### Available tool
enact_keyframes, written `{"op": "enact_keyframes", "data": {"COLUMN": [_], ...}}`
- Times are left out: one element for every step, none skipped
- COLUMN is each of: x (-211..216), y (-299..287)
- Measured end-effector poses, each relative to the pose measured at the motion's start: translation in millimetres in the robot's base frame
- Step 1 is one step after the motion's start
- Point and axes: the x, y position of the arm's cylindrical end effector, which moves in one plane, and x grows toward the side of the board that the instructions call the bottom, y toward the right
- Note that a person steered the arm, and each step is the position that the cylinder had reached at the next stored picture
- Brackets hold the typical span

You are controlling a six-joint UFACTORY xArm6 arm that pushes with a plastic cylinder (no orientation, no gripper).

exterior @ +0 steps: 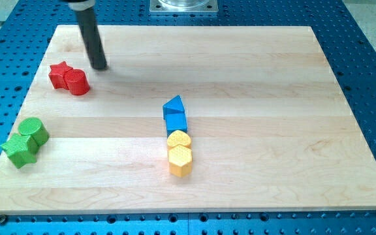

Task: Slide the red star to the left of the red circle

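The red star lies near the board's upper left, touching the left side of the red circle. My tip stands just up and right of the red circle, a small gap away, touching neither block. The dark rod rises from the tip to the view's top edge.
A green circle and a green star sit together at the board's left edge. A blue triangle, a blue cube, a yellow heart and a yellow hexagon form a column at centre. The wooden board rests on a blue perforated table.
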Motion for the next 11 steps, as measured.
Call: {"op": "enact_keyframes", "data": {"x": [-10.4, 25.1, 22.9, 29.1, 53.7, 76.4, 87.2, 118.5, 100.7, 68.4, 81.9], "y": [-40.6, -68.7, -69.6, -110.3, -112.8, -90.1, -90.1, -77.7, -61.2, -62.1, -77.0]}}
